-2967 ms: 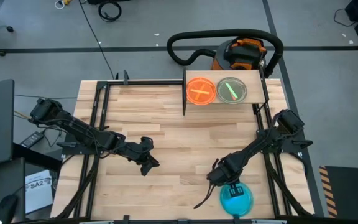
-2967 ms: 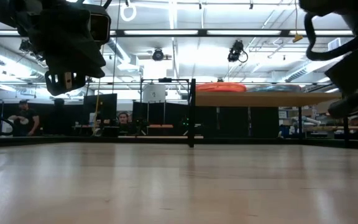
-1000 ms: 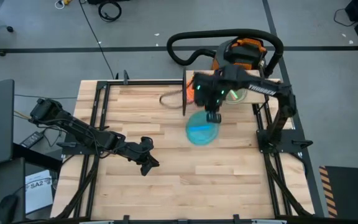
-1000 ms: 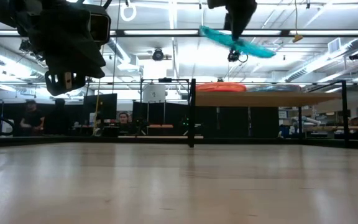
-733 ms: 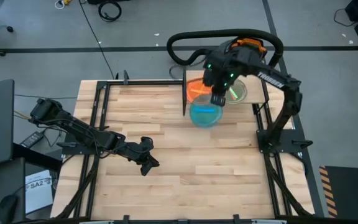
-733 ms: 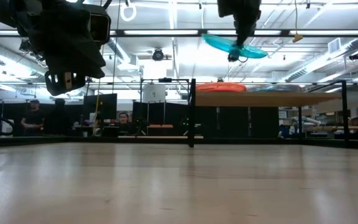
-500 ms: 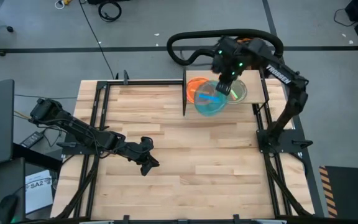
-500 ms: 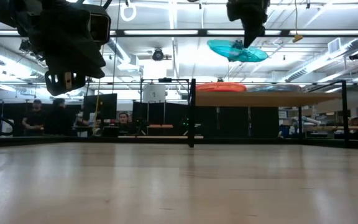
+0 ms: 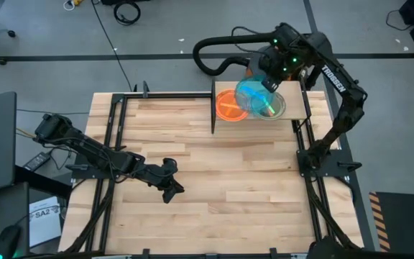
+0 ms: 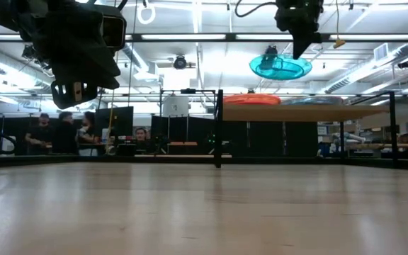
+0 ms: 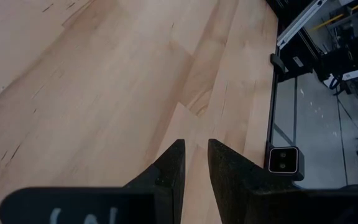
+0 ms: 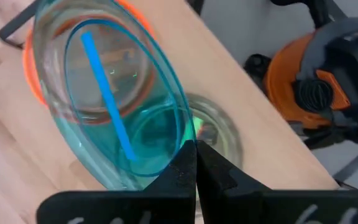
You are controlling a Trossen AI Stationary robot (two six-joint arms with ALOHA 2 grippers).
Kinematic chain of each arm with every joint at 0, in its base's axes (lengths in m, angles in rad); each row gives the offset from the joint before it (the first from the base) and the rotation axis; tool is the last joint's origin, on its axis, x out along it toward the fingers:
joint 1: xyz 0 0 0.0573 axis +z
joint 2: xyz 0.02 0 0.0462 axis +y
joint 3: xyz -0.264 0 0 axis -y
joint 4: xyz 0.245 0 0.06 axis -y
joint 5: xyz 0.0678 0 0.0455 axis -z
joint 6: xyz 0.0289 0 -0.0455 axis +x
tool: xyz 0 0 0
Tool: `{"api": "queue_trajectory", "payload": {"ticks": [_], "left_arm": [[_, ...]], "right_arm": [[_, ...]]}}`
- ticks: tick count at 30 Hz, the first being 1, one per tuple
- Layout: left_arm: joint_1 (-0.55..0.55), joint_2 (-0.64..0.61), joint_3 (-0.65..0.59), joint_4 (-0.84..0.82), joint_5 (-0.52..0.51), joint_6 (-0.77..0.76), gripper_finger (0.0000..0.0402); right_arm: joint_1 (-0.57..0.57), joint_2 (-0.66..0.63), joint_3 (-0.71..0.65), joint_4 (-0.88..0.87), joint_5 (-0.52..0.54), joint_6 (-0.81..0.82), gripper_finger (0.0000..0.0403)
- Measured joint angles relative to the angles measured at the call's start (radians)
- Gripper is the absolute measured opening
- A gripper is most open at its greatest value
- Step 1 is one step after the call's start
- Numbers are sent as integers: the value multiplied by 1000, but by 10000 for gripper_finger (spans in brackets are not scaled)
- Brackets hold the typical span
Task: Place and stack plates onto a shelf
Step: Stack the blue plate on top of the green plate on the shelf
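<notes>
My right gripper (image 9: 270, 83) is shut on a translucent blue plate (image 9: 251, 95) and holds it in the air above the shelf (image 9: 297, 108). In the low view the blue plate (image 10: 280, 67) hangs clear above the shelf board (image 10: 310, 112). An orange plate (image 9: 228, 106) and a green plate (image 9: 272, 108) rest flat on the shelf side by side; the blue one hovers over the gap between them. My left gripper (image 9: 171, 184) waits low over the table's near left part, its fingers (image 11: 174, 163) narrowly open on nothing. My right gripper pinches the blue plate's rim (image 12: 180, 138) between its two fingers, at the edge nearest the wrist. The fingers come slanting down from above and from the far right. The plate is lifted clear, sticks out sideways from the fingertips and lies nearly level (image 10: 280, 67).
The shelf stands at the table's far right on a thin black frame, with a black upright post (image 9: 213, 108) at its left end. An orange and black vacuum (image 12: 328, 68) stands on the floor just beyond the far edge. People stand in the room behind.
My right gripper, shut on the blue plate throughout, has carried it from low over the table's near right part toward the far edge, rising until it is over the shelf. The plate tilted on the way and is now nearly level. The left arm has kept still.
</notes>
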Motion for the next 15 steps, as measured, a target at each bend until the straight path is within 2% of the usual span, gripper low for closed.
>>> {"api": "queue_trajectory", "payload": {"ticks": [8, 15], "left_arm": [[0, 0, 0, 0, 0, -5, 75], [0, 0, 0, 2, 0, -5, 75]], "right_arm": [[-86, -23, 0, 0, -2, -5, 4], [-117, -36, 0, 0, -3, -36, 4]]}}
